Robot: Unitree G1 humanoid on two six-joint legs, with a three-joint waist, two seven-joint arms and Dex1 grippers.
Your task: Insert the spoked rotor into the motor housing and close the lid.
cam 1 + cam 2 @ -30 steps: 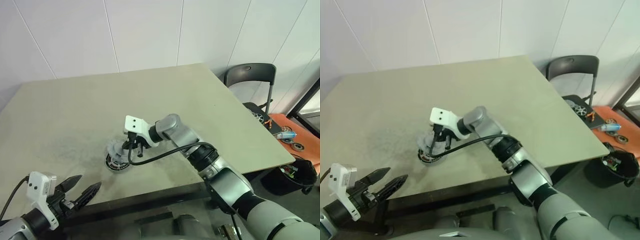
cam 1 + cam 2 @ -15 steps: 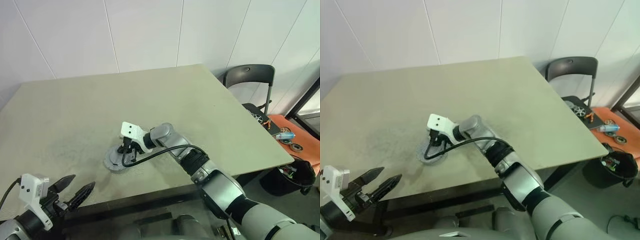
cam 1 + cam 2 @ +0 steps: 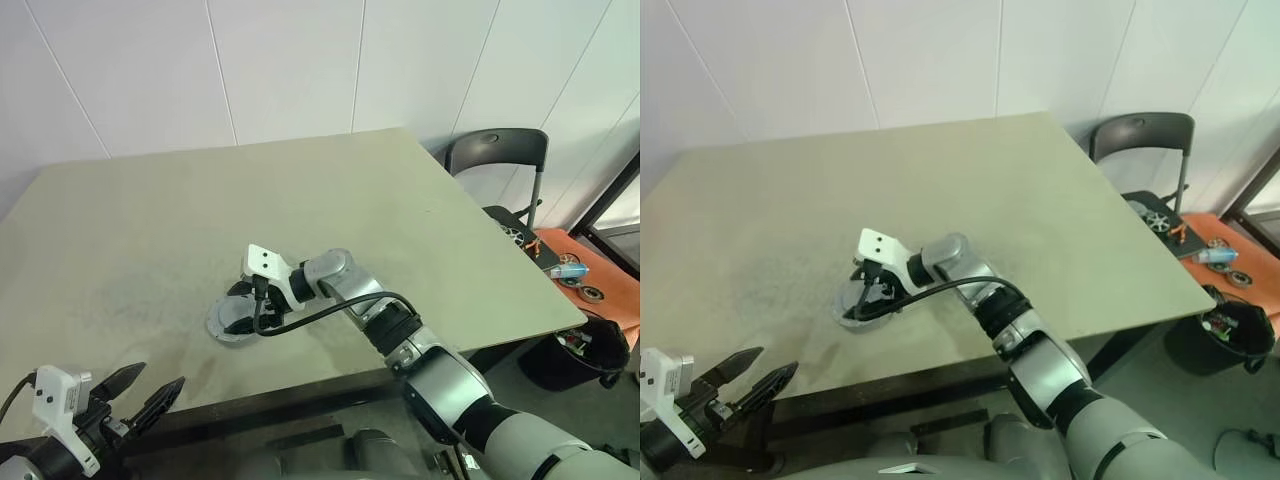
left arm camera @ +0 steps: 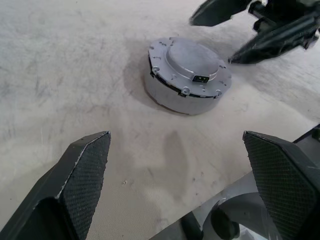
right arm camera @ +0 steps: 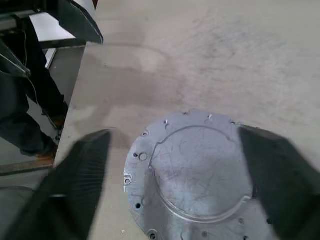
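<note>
Lid: the lid (image 4: 192, 59) is lying shut on the motor housing (image 4: 172, 95), silver top facing up.
Motor housing: it is sitting flat on the surface (image 3: 130, 220), toward the front edge.
Right hand: the right hand (image 3: 240, 300) is hovering just over the lid, fingers spread wide on either side, gripping nothing.
Left hand: the left hand (image 3: 140, 397) is hovering over the surface's front edge, well apart from the housing, fingers parted and empty.
Chair: a dark chair (image 3: 497, 160) is standing beyond the surface's far right corner.
</note>
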